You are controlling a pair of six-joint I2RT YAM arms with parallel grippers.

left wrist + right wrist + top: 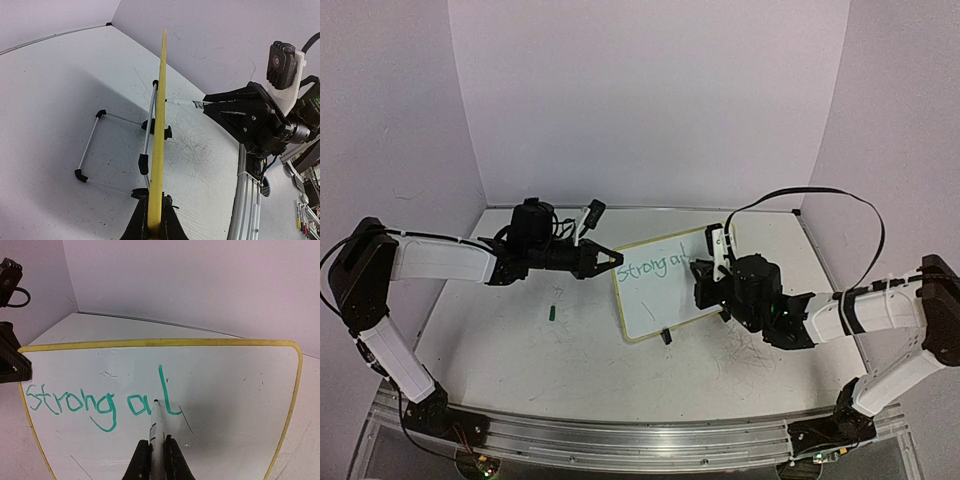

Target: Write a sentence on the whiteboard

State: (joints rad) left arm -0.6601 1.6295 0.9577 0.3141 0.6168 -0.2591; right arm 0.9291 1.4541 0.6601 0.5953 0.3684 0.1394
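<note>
While left jaws pinch the whiteboard [159,125], right jaws clamp a marker [156,426].

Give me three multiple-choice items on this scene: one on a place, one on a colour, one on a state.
1. Where is the tip of the marker? A on the table; B on the whiteboard; C on the back wall.
2. What colour is the sentence? A red; B black; C green.
3. How is the left gripper? A open; B shut on the whiteboard's edge; C shut on a cup.
Answers: 1 B, the tip sits against the board by the last letter; 2 C, the strokes are green in the right wrist view; 3 B, it pinches the yellow frame.
</note>
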